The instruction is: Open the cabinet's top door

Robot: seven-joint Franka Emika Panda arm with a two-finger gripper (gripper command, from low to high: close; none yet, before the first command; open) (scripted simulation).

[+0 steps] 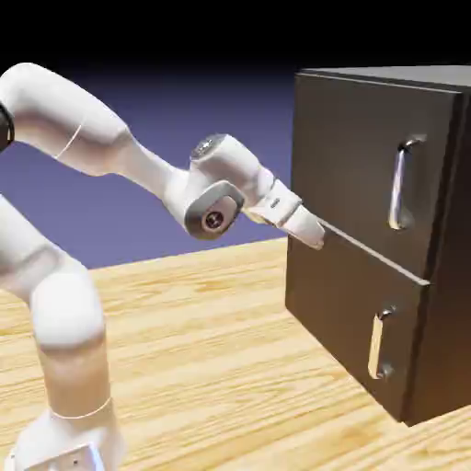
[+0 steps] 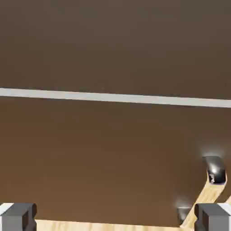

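Observation:
The dark cabinet (image 1: 442,258) stands at the right of the exterior view. Its top door (image 1: 359,156) is flush with the front, and a long vertical silver handle (image 1: 400,184) runs near its right side. My gripper (image 1: 313,232) is close to the cabinet's front at the left edge, level with the seam under the top door and well left of the handle. In the hand view the fingertips (image 2: 18,217) stand far apart with nothing between them, so the gripper (image 2: 115,220) is open. The top door (image 2: 113,45) fills that view above the pale seam (image 2: 113,97).
Below the seam is the shorter lower panel (image 1: 350,313) with its small silver handle (image 1: 378,345), which shows in the hand view as a handle (image 2: 214,170) at the lower right. The wooden table (image 1: 230,368) carries the cabinet and the arm.

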